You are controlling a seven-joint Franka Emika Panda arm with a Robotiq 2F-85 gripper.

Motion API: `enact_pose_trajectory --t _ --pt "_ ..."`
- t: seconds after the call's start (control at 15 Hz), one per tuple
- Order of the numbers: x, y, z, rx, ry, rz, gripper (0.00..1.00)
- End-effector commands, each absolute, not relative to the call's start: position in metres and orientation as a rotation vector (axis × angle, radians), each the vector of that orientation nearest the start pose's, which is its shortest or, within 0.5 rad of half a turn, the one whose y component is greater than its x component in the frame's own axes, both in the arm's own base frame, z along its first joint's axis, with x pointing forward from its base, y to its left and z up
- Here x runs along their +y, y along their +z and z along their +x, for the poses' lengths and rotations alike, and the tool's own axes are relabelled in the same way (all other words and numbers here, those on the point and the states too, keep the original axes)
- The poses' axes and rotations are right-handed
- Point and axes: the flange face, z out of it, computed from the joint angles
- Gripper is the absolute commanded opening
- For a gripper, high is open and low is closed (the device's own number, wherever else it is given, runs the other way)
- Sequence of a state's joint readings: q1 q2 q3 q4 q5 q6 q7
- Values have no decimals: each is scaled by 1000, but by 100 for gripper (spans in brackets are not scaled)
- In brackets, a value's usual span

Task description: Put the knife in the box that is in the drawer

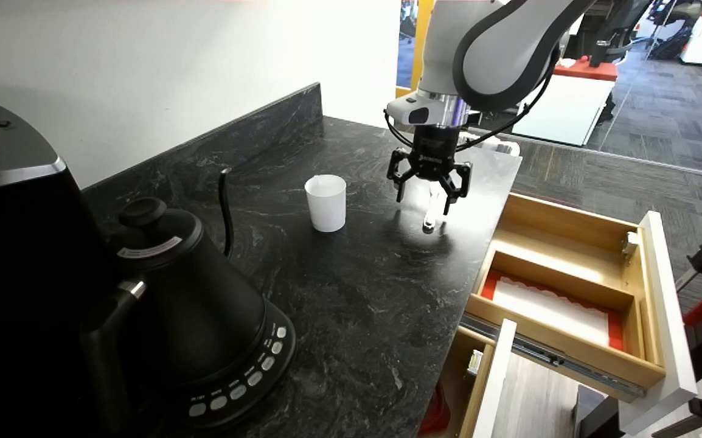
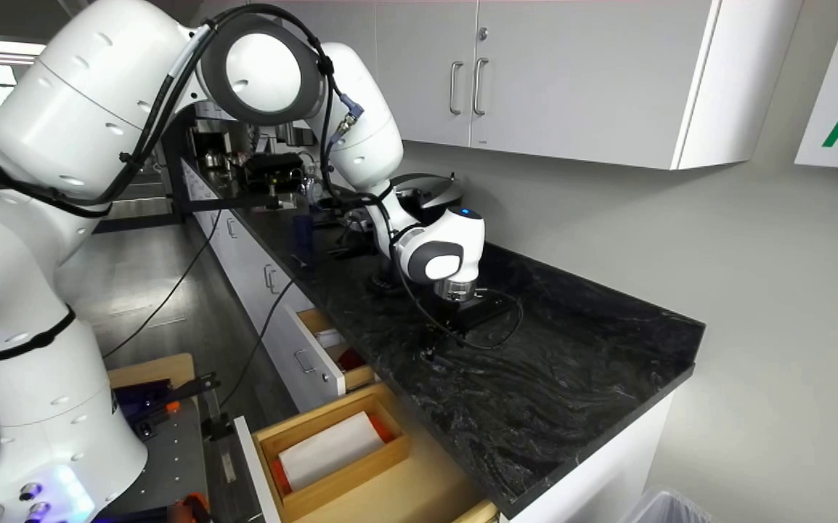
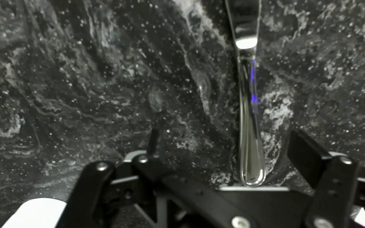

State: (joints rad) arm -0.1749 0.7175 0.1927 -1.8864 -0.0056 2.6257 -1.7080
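The knife (image 1: 431, 213) lies flat on the dark countertop beneath my gripper (image 1: 423, 205). In the wrist view the shiny metal knife (image 3: 249, 110) points up the picture, its rounded handle end between the open fingers of my gripper (image 3: 226, 139), nearer the right finger. The gripper is open and holds nothing. The drawer (image 1: 667, 292) stands pulled out, and it also shows in an exterior view (image 2: 390, 501). In it is a wooden box (image 1: 570, 280) with red and white inside; the box also shows in an exterior view (image 2: 350, 472). The knife also shows there.
A white cup (image 1: 326, 204) stands on the countertop (image 1: 351, 304) near the gripper. A black kettle (image 1: 193, 304) with a thin upright spout stands beside a coffee machine (image 1: 10, 274). A lower drawer (image 1: 491, 389) is also open. A wall (image 2: 753, 276) runs behind the counter.
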Motion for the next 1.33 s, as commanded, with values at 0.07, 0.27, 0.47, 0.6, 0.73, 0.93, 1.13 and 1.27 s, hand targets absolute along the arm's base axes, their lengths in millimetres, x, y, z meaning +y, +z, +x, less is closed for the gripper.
enact_pose_trajectory --t 0.07,0.27,0.47,0.6,0.73,0.93,1.13,1.27 --pt "-2 139 609 2352 240 2141 100" --pt "-3 139 601 2355 236 2132 100" --pt "-5 139 593 2354 232 2128 100" --pt "-6 141 588 2355 229 2125 95" --pt "-7 142 584 2362 229 2121 71" --pt "-7 141 578 2383 219 2106 57" --pt "-7 141 573 2403 211 2090 37" --pt "-7 140 568 2419 205 2075 23"
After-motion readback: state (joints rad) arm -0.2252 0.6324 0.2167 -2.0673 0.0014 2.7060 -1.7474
